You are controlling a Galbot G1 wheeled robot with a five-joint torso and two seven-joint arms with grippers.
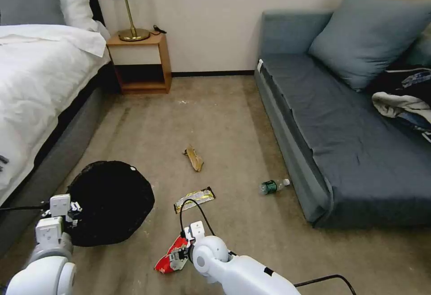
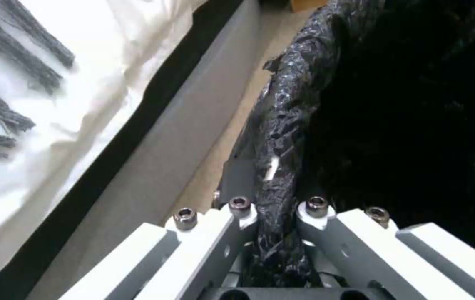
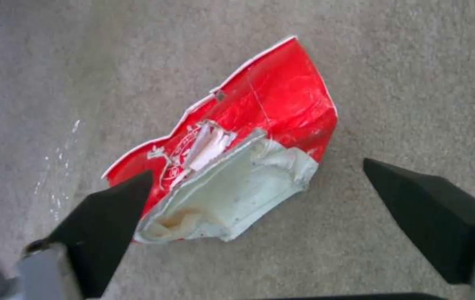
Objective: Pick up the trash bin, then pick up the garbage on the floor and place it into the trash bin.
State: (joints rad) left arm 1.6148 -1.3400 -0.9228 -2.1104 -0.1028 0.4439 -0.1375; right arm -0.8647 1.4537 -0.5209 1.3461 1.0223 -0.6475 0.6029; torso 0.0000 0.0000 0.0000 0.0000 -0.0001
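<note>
Left end effector [image 2: 273, 216]: clamped on trash bin [image 1: 112, 200] rim, near left by bed [image 1: 40, 75]. Right end effector [image 3: 254, 196]: fingers spread wide above red-and-white wrapper [image 3: 237, 150] on floor [image 1: 233, 115], near centre

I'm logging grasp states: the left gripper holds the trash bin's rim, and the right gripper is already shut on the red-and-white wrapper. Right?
Not quite. The right wrist view shows the right gripper open over the red-and-white wrapper, which lies on the carpet. The left gripper does hold the trash bin.
</note>
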